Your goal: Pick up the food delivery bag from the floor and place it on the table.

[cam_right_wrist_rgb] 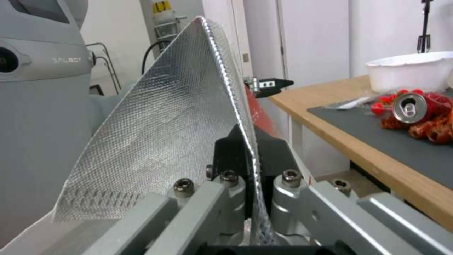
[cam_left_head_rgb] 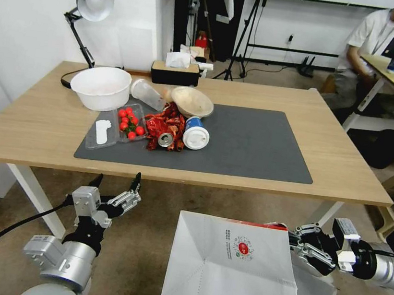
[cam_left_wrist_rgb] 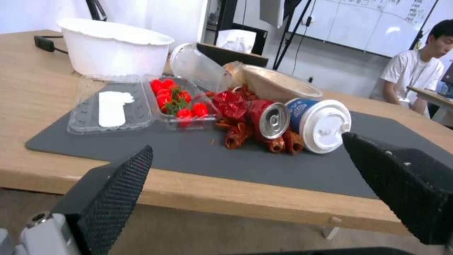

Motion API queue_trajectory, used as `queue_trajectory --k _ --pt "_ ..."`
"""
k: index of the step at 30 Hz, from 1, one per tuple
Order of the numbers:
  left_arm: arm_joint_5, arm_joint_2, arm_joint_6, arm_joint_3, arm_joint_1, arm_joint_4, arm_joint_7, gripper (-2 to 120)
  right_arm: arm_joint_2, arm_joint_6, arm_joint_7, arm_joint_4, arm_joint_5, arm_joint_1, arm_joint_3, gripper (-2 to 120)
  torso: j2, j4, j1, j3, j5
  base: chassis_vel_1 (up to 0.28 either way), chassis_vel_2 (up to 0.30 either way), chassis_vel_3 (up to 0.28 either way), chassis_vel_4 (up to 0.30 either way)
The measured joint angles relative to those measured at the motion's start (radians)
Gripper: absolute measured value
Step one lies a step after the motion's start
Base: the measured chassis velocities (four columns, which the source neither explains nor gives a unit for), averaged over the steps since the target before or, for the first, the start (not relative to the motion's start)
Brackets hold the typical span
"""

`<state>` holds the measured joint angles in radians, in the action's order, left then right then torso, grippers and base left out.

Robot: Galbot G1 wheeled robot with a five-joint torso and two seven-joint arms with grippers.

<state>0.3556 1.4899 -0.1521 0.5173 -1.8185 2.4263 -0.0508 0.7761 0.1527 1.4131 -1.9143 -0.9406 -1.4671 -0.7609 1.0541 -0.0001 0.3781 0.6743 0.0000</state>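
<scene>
One food delivery bag (cam_left_head_rgb: pixel 233 273), pinched by the right hand (cam_left_head_rgb: pixel 296 247), hangs below the table's (cam_left_head_rgb: pixel 351 153) near edge; left hand (cam_left_head_rgb: pixel 117 181) open.

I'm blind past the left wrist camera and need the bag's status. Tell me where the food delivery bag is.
Observer: The food delivery bag is below the table edge, in front of the robot.
Operator: Report the right gripper.
Observer: The right gripper is shut on the bag's foil-lined rim.
Operator: Give me free space on the table.
Observer: The grey mat is bare on its right half.
</scene>
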Motion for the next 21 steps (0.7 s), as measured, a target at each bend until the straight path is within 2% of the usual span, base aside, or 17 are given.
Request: queue_trajectory --k 11,21 --pt "0.015 0.000 0.012 0.000 0.001 -0.002 -0.006 100 -0.001 0.000 -0.002 0.002 0.000 0.004 0.003 0 0.056 0.0000 0.025 0.031 0.0000 0.000 0.000 0.000 0.000" --pt "0.026 -0.004 0.037 0.000 0.003 -0.015 -0.004 100 0.003 -0.002 -0.012 0.006 -0.003 0.005 0.004 0 0.069 -0.0001 0.031 0.039 0.0001 0.000 0.000 0.000 0.000"
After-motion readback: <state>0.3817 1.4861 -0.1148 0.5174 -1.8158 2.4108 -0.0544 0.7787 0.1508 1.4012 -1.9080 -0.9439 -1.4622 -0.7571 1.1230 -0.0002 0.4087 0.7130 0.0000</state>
